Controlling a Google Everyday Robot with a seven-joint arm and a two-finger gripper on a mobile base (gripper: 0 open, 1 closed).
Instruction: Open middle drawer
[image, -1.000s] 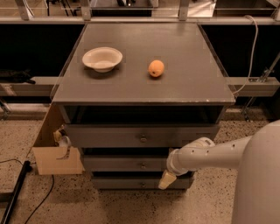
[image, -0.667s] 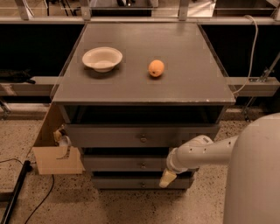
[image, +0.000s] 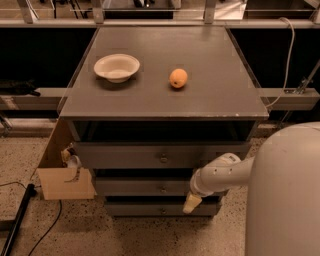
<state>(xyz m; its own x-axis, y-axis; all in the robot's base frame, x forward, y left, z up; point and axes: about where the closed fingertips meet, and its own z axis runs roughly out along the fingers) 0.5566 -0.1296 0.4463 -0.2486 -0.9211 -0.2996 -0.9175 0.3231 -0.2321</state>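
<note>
The grey cabinet has three flat-front drawers. The middle drawer (image: 135, 187) is the second one down, with a small round metal knob (image: 162, 189) at its centre; its front stands in line with the other two. My gripper (image: 191, 203) hangs from the white arm (image: 220, 175) in front of the cabinet's lower right part. It is right of the knob and slightly below it, over the gap between the middle and bottom drawers (image: 145, 209). It holds nothing that I can see.
The top drawer (image: 125, 156) is shut under the cabinet top (image: 220, 95), which carries a white bowl (image: 117, 67) and an orange (image: 178, 78). An open cardboard box (image: 62, 175) stands left of the cabinet. A black cable (image: 20, 220) lies on the floor. My white body (image: 285, 195) fills the lower right.
My white body takes up more of the lower right than before. The arm and gripper stay in nearly the same place beside the drawers. The drawers have not moved.
</note>
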